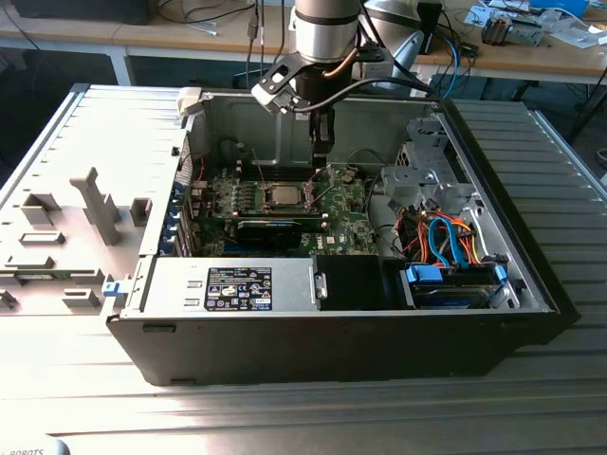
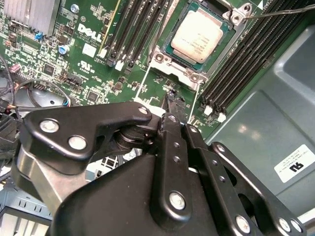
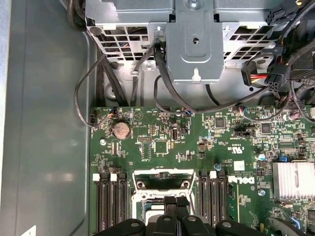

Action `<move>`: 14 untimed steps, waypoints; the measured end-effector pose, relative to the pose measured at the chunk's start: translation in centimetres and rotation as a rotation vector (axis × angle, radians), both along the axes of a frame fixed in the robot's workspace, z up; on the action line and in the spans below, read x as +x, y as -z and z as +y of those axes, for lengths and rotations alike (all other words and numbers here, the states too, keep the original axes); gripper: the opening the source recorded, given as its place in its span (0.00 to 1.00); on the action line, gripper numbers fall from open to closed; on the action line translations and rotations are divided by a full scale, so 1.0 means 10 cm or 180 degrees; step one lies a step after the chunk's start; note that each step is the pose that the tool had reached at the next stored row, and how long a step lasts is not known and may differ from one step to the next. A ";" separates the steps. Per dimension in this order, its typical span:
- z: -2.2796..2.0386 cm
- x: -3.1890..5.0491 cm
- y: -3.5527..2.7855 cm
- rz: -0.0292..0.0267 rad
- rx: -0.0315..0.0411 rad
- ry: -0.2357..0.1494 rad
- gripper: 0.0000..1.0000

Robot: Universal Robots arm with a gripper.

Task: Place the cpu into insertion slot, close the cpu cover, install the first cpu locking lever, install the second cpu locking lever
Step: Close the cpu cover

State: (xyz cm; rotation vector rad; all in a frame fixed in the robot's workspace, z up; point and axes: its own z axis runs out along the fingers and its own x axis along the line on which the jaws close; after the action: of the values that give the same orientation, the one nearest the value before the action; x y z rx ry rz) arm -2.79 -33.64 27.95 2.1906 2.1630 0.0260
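Gripper [image 2: 173, 105]: black linkage in the foreground of the second wrist view, fingers drawn together with nothing between them, pointing down at the motherboard [image 2: 88, 29]. Item: cpu [image 2: 199, 34], silver-grey top up, seated flat in the insertion slot [image 2: 158, 58]. The cpu cover [image 2: 183, 73] appears to stand open, tilted up off it. A thin wire locking lever [image 2: 280, 11] runs out from one socket corner, seemingly unlatched. Position: the fingertips hang just beside the socket, near but apart from the chip; in the exterior view they stand toward that view's right of it. Handling note (judgement): the work appears to stand at closing the cover, before the levers. A clean latch calls for steady pressure on the rod alone, swung under its catch, with the tips kept off the chip and the long black memory slots [image 2: 130, 29]. Surroundings: open computer case [image 1: 379, 351].
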 end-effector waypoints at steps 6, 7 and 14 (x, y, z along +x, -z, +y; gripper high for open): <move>0.004 0.021 0.012 0.0000 0.0000 0.0000 0.11; 0.005 0.023 0.013 0.0000 0.0000 0.0000 0.11; 0.006 0.033 0.025 0.0000 0.0000 0.0000 0.11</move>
State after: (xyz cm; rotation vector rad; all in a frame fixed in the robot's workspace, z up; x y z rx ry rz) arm -2.46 -33.58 27.71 2.1907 2.1630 0.0257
